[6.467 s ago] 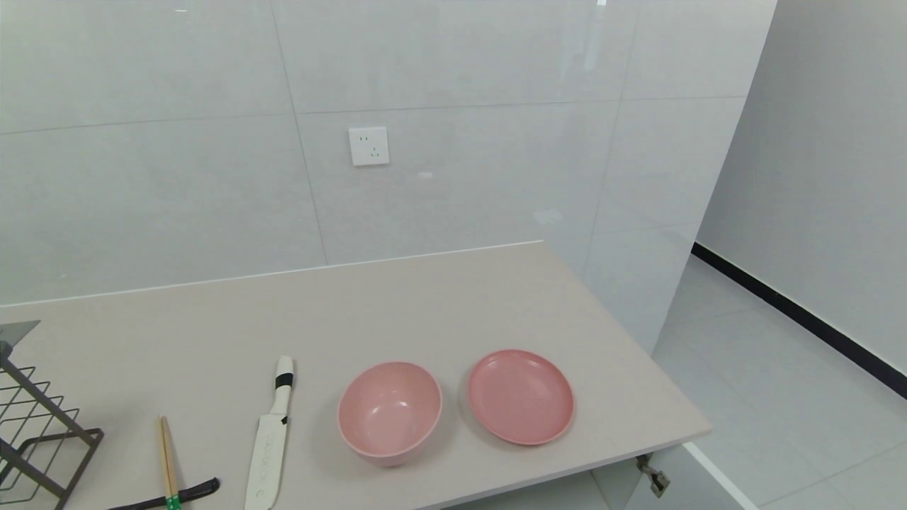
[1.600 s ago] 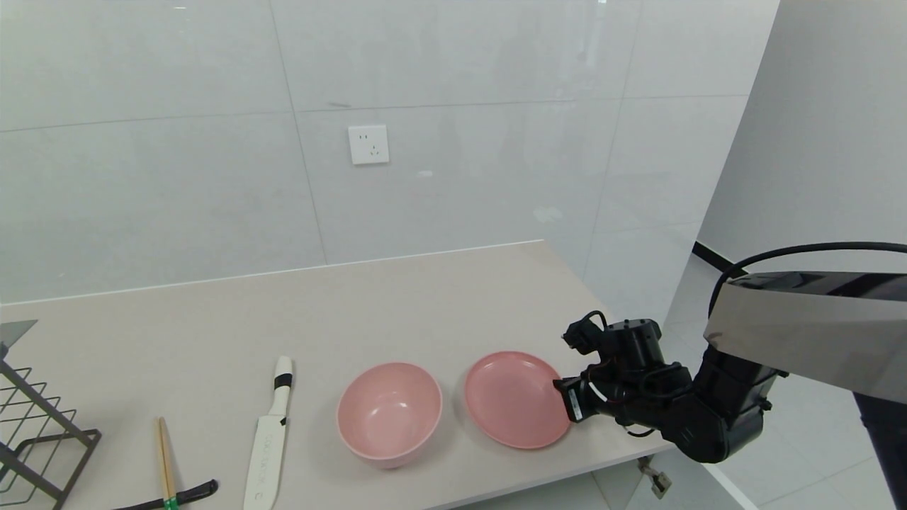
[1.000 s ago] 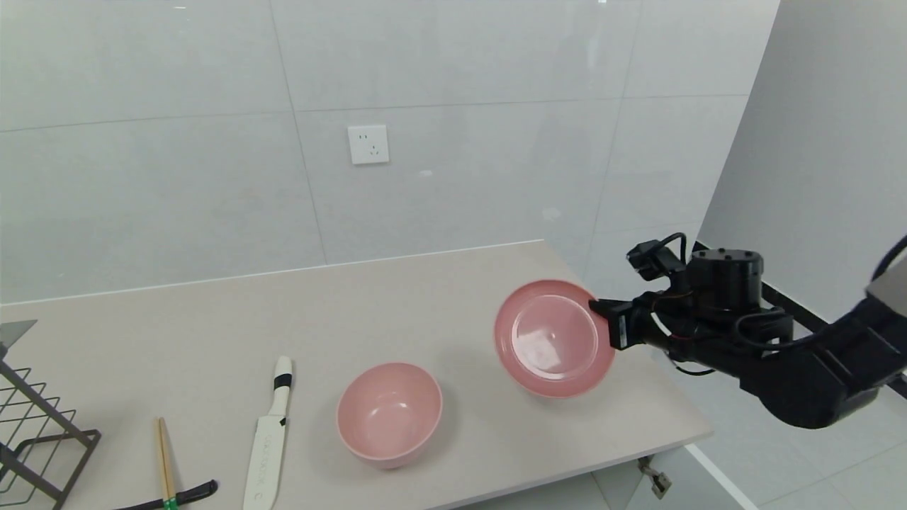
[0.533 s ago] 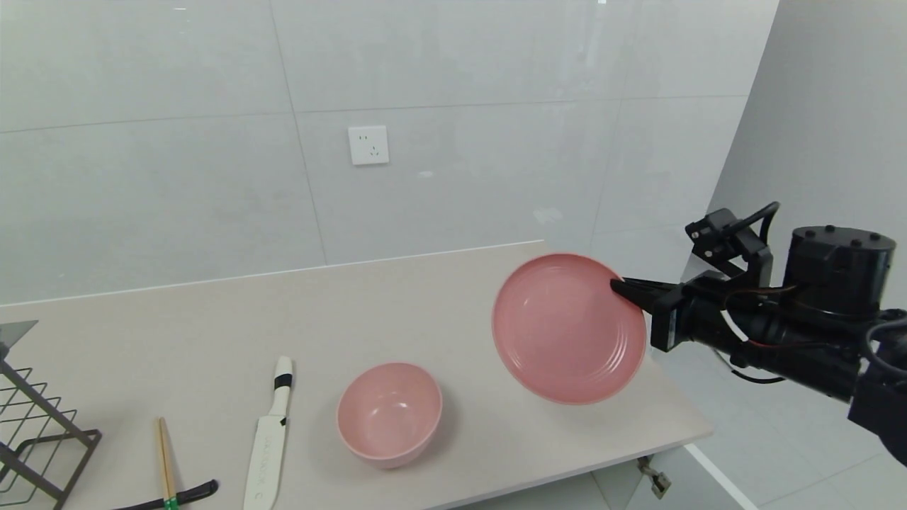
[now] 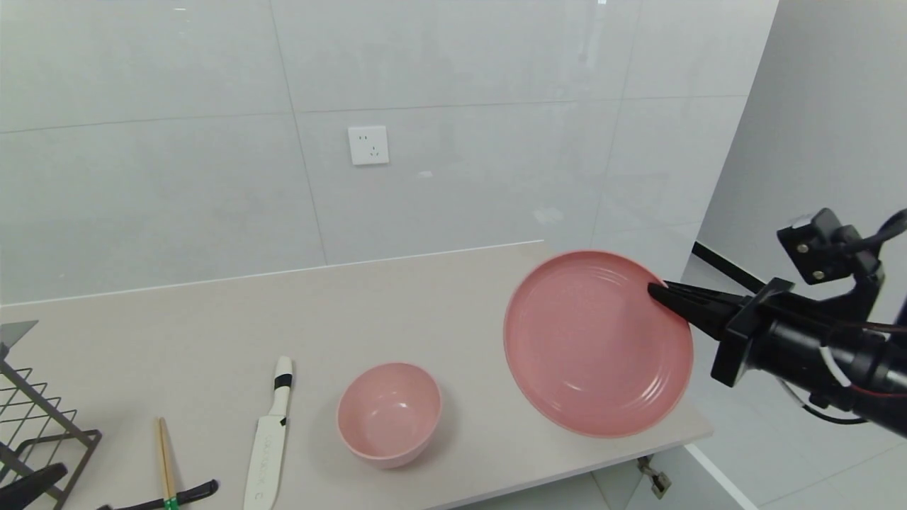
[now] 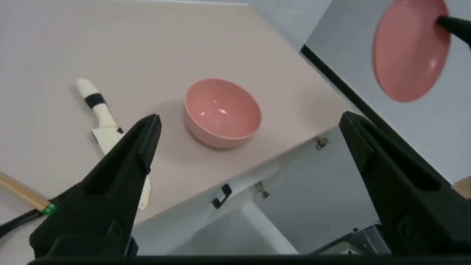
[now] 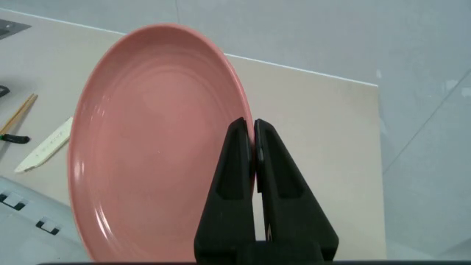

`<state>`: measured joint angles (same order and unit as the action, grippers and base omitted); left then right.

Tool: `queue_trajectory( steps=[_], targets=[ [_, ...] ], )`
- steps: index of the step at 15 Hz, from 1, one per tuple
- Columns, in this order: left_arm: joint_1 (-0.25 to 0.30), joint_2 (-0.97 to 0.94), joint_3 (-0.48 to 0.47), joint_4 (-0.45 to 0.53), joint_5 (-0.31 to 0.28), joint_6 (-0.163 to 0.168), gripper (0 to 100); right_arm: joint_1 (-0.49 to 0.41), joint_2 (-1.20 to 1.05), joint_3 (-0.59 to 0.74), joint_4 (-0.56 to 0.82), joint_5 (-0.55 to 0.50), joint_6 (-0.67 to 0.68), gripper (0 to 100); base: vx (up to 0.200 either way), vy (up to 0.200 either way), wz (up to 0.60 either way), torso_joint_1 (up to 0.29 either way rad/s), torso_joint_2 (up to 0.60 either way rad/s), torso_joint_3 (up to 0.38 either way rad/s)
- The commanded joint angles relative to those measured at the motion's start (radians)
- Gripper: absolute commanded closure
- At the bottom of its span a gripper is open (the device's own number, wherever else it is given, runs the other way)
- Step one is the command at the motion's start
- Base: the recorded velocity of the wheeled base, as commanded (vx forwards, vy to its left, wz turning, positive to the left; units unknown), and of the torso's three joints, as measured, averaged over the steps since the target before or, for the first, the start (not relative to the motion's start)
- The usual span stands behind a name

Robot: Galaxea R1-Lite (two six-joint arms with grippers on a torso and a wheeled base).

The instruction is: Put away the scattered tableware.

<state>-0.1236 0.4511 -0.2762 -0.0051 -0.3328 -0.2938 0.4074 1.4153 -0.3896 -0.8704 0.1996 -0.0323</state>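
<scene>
Pink plate hangs tilted over the counter, rim pinched tight by the right gripper; the left gripper gapes empty. Carrying step: next, likely, move it further right and higher.

The beige counter bears a pink bowl, knife, chopsticks and wire rack.
</scene>
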Motion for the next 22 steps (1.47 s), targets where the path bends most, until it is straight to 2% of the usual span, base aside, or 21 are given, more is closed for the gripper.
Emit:
queue_trajectory(
  steps=[1, 3, 5, 7, 8, 9, 11, 12, 14, 16, 19, 21, 22],
  targets=[
    [-0.022, 0.319, -0.023, -0.119, -0.009, -0.018, 0, 0.005, -0.095, 0.041, -0.001, 0.000, -0.003, 100, 0.000, 0.000, 0.00, 0.000, 0.00, 0.000],
    [-0.022, 0.583, -0.024, -0.265, -0.006, -0.018, 0, 0.005, -0.145, 0.069, -0.001, -0.003, -0.004, 100, 0.000, 0.000, 0.00, 0.000, 0.00, 0.000],
    [-0.024, 0.721, -0.024, -0.326, -0.006, -0.013, 0, 0.005, -0.173, 0.090, -0.001, -0.005, -0.011, 100, 0.000, 0.000, 0.00, 0.000, 0.00, 0.000],
    [-0.027, 0.957, -0.031, -0.486, 0.000, -0.010, 0, 0.002, -0.226, 0.113, -0.001, -0.014, -0.047, 100, 0.000, 0.000, 0.00, 0.000, 0.00, 0.000],
    [-0.037, 1.012, -0.029, -0.530, 0.015, -0.010, 0, 0.002, -0.233, 0.107, -0.002, -0.014, -0.047, 100, 0.000, 0.000, 0.00, 0.000, 0.00, 0.000],
    [-0.082, 1.112, -0.029, -0.605, 0.086, -0.010, 0, 0.001, -0.248, 0.104, -0.001, -0.014, -0.047, 100, 0.000, 0.000, 0.00, 0.000, 0.00, 0.000],
    [-0.123, 1.183, -0.024, -0.685, 0.098, -0.010, 0, 0.001, -0.259, 0.113, -0.001, -0.014, -0.049, 100, 0.000, 0.000, 0.00, 0.000, 0.00, 0.000],
    [-0.160, 1.247, -0.024, -0.754, 0.129, -0.013, 0, -0.002, -0.269, 0.110, -0.001, -0.014, -0.049, 100, 0.000, 0.000, 0.00, 0.000, 0.00, 0.000],
    [-0.191, 1.368, -0.026, -0.828, 0.198, -0.011, 0, -0.009, -0.283, 0.115, -0.001, -0.014, -0.049, 100, 0.000, 0.000, 0.00, 0.000, 0.00, 0.000],
    [-0.212, 1.465, -0.024, -0.921, 0.215, -0.013, 0, -0.009, -0.288, 0.124, -0.001, -0.014, -0.050, 100, 0.000, 0.000, 0.00, 0.000, 0.00, 0.000],
    [-0.249, 1.534, -0.031, -0.949, 0.235, -0.022, 0, -0.009, -0.299, 0.141, -0.001, -0.014, -0.050, 100, 0.000, 0.000, 0.00, 0.000, 0.00, 0.000],
    [-0.251, 1.574, -0.047, -0.961, 0.238, -0.025, 0, -0.009, -0.302, 0.146, -0.001, -0.014, -0.054, 100, 0.000, 0.000, 0.00, 0.000, 0.00, 0.000],
    [-0.251, 1.592, -0.063, -0.966, 0.238, -0.038, 0, -0.009, -0.302, 0.146, -0.001, -0.014, -0.054, 100, 0.000, 0.000, 0.00, 0.000, 0.00, 0.000]
  ],
)
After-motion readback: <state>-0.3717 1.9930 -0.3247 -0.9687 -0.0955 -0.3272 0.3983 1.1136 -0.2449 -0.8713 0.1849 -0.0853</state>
